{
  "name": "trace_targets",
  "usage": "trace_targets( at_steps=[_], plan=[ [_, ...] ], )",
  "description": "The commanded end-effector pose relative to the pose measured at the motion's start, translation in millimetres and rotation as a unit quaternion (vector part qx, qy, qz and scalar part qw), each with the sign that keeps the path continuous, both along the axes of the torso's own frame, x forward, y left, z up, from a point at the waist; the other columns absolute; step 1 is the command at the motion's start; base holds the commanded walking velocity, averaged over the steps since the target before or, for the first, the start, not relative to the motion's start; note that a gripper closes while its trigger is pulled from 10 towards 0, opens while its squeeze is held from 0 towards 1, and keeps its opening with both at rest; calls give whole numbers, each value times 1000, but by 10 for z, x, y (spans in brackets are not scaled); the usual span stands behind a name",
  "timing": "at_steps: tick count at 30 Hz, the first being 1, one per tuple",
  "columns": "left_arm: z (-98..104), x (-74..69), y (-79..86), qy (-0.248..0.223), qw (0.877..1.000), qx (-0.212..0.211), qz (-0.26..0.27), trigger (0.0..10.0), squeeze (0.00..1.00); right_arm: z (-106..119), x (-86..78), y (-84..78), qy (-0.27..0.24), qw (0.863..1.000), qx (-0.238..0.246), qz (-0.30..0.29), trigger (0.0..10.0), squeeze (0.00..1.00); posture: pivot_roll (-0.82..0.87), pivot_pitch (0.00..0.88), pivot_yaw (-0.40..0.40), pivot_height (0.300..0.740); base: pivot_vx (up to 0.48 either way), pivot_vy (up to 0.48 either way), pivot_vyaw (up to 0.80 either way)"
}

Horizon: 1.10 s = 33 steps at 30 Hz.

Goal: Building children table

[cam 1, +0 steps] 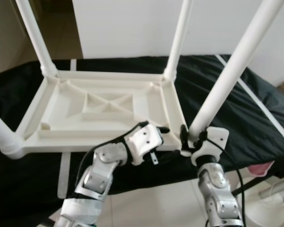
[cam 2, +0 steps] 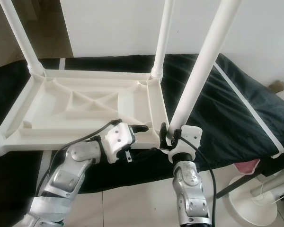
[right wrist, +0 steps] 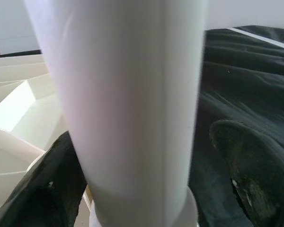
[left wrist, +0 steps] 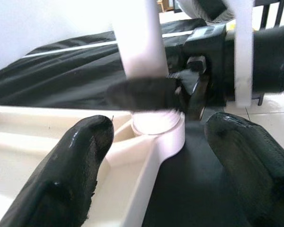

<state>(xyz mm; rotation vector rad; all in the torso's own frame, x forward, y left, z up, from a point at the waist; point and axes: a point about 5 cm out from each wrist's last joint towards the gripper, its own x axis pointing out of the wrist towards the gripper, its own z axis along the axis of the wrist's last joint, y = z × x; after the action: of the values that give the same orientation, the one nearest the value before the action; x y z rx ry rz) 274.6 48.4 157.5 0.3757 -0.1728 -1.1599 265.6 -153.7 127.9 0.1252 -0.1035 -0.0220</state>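
White plastic children's table (cam 1: 99,111), inverted: right end effector (cam 1: 189,137) is open around the white tubular leg (cam 1: 227,80) at 5 o'clock; left end effector (cam 1: 163,130) released. Next: seat leg fully.

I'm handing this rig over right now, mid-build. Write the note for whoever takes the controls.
Right gripper: open around the base of the near right table leg, at its corner socket; it is not clamped.
Left gripper: fingers open, at the tabletop's near edge beside that same corner, holding nothing.
White plastic tabletop lies upside down on the black-covered surface.
Done: all four legs stand in their corner sockets.
Left: confirm that the near right leg is fully seated, move the right gripper clear, then turn the table upright.
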Motion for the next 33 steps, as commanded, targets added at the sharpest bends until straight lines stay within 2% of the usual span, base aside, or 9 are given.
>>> trace_targets(
  at_steps=[1, 2, 6, 11, 16, 22, 27, 28, 33],
  plan=[
    [-40, 83, 74, -8, 995, -27, 101, 10000, 0, 0, -34, -43, -5, 1000, 5, 8, 10000, 953, -9, 38, -74, 740, 0, 0, 0],
    [-43, 79, 89, -10, 994, -29, 106, 10000, 0, -2, -51, -57, -5, 1000, 7, 15, 10000, 0, -5, 44, -77, 740, 0, 0, 0],
    [-37, 64, 112, -20, 992, -38, 120, 10000, 0, -10, -93, -76, -7, 999, 9, 35, 10000, 0, -3, 46, -77, 740, 0, 0, 0],
    [-57, 62, 146, -5, 990, -51, 130, 10000, 0, -34, -121, -112, -8, 999, -8, 40, 10000, 0, -2, 55, -69, 740, 0, 0, 0],
    [-55, 34, 147, 24, 992, -67, 104, 10000, 0, 16, -81, -162, -21, 996, -19, 87, 10000, 0, -5, 55, -62, 740, 0, 0, 0],
    [-49, 20, 139, 20, 994, -57, 86, 10000, 0, 56, -7, -271, -22, 991, -27, 128, 10000, 0, -5, 58, -56, 740, 0, 0, 0],
    [-34, 27, 147, 24, 995, -56, 79, 10000, 0, 99, 109, -293, -20, 976, -55, 208, 10000, 0, -5, 58, -50, 740, 0, 0, 0],
    [-34, 27, 147, 24, 995, -56, 79, 10000, 0, 99, 109, -293, -20, 976, -55, 208, 10000, 0, -5, 58, -50, 740, 0, 0, 0],
    [-22, 20, 116, 26, 996, -56, 69, 10000, 0, 110, 256, -202, -13, 956, -85, 279, 10000, 0, -4, 56, -46, 740, 0, 0, 0]
  ],
)
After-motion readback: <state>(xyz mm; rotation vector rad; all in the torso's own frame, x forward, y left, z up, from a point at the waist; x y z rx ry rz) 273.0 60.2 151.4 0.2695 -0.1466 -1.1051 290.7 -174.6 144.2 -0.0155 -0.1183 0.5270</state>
